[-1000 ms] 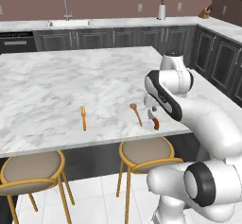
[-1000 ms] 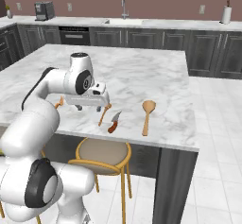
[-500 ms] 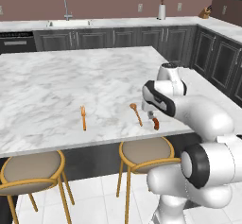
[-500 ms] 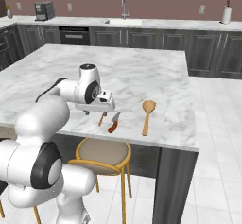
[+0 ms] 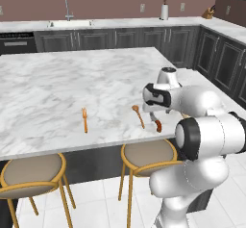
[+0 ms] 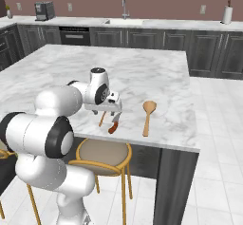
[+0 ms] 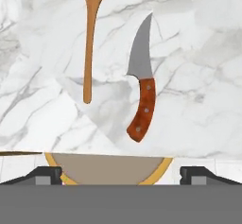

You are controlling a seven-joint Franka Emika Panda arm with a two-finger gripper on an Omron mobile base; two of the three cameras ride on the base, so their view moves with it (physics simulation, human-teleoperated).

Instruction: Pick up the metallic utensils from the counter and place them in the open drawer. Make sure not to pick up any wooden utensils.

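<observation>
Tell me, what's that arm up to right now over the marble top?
Pincer open, empty, hovering above the knife. Knife flat on the counter, untouched. Wooden spoon lies close beside it, not touching.

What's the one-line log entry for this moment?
gripper: open, above knife | knife: flat on counter, beside wooden spoon | held: nothing
</observation>
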